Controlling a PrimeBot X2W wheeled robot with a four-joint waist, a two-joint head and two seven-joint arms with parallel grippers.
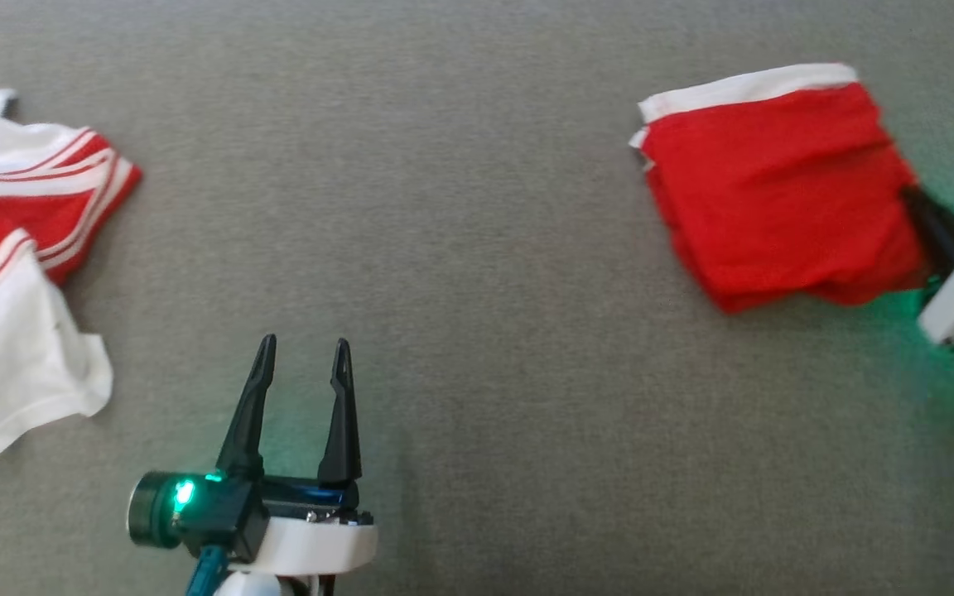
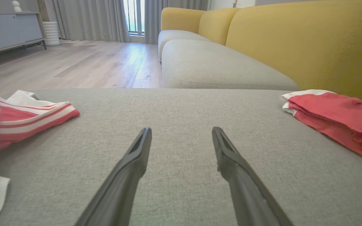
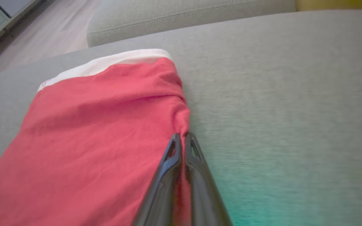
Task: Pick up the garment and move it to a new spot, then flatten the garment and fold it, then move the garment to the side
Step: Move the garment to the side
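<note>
Head view's left edge crops the striped garment [image 1: 26, 248] — right edge, the right hand [image 1: 910, 196]

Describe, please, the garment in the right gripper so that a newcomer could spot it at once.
On the grey cushion, look to the robot's right side, where the right gripper pinches an edge. The folded garment there is plain red with one white band, unlike the crumpled striped garment on the left.

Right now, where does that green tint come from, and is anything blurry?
Head view: a green lamp on the left gripper tints the cushion; the right gripper looks smeared. Right wrist view: green glow beside the garment, cushion weave streaked. Left wrist view: sharp, daylit.
</note>
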